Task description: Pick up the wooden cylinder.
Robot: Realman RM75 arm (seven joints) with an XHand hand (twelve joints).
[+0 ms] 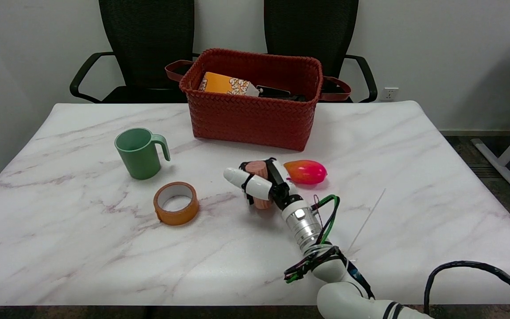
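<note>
The right robot hand (261, 182) grasps the wooden cylinder (257, 169) upright, fingers wrapped around it, over a marble table (82, 248). A red-orange mango (306, 172) lies just to the hand's right. An orange tape roll (176, 203) and green mug (140, 153) sit to its left, with a woven red basket (253, 113) beyond it.

You get one view only, the head view: it sits above the table's (104, 266) near edge, looking down and across toward the far edge and wall.
</note>
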